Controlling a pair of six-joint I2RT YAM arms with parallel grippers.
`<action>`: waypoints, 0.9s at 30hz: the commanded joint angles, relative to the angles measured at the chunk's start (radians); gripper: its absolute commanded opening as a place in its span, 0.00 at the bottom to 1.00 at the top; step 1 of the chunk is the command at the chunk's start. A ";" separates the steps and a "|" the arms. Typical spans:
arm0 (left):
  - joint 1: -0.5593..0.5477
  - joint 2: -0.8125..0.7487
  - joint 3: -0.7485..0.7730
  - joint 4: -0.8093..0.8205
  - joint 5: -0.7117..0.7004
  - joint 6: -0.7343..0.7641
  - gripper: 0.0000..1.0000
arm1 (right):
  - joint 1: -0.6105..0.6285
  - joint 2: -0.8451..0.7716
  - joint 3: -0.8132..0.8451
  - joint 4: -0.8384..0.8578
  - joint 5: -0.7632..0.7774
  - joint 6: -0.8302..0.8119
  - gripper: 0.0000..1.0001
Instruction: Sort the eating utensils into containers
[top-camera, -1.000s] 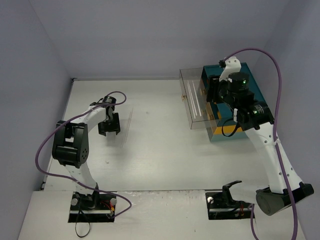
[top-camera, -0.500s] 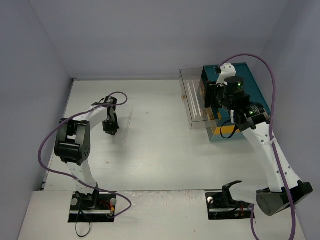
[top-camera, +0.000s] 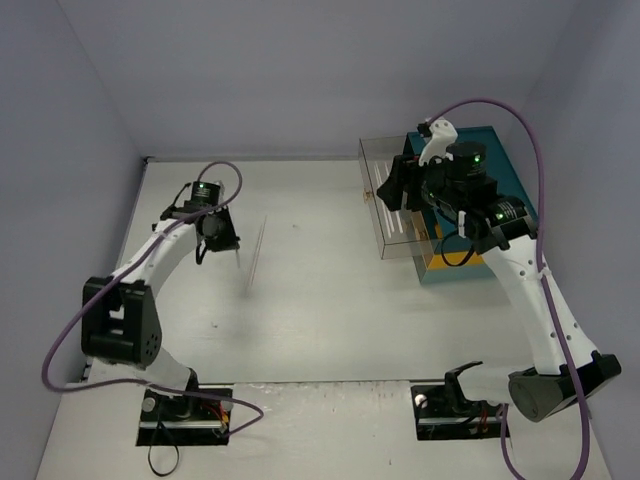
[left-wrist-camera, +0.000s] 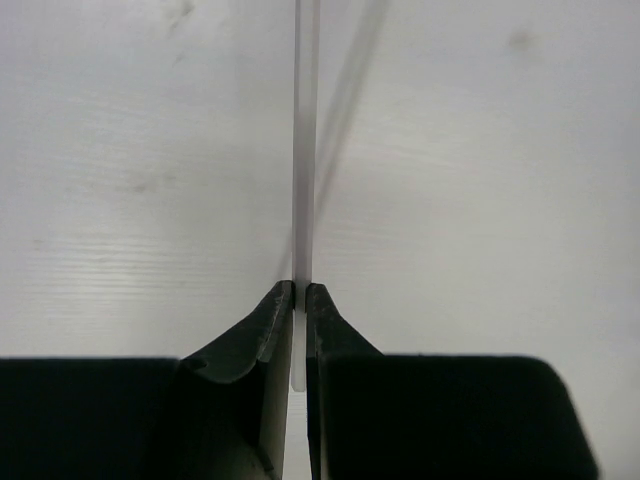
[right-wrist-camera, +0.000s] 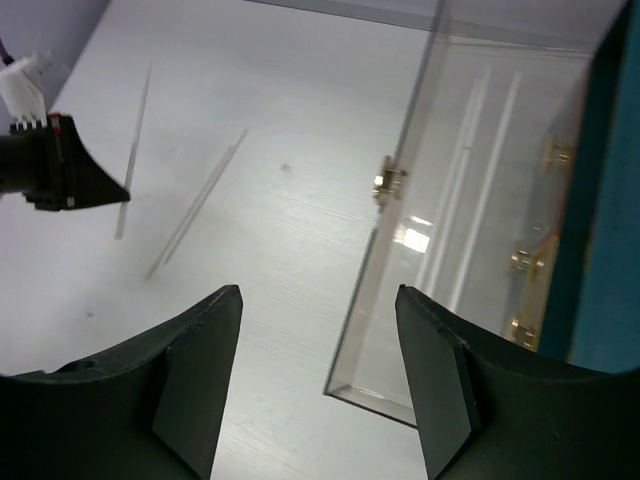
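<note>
Your left gripper (left-wrist-camera: 300, 290) has its jaws clamped on one end of a clear utensil (left-wrist-camera: 305, 150), well to the left of the clear container (right-wrist-camera: 400, 190). Your right gripper (right-wrist-camera: 318, 295) hangs over that container's left side, jaws apart.

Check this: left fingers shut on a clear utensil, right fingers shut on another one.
Wrong about the right. The right wrist view shows the right fingers open with nothing between them, near the clear container. The left fingers are shut on the clear utensil.
</note>
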 joint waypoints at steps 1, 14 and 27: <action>-0.056 -0.211 0.025 0.195 0.173 -0.128 0.00 | 0.050 0.039 0.051 0.142 -0.164 0.118 0.61; -0.359 -0.347 -0.002 0.635 0.246 -0.333 0.00 | 0.226 0.171 0.102 0.315 -0.135 0.254 0.58; -0.472 -0.324 0.037 0.695 0.221 -0.342 0.00 | 0.241 0.193 0.050 0.371 -0.111 0.273 0.37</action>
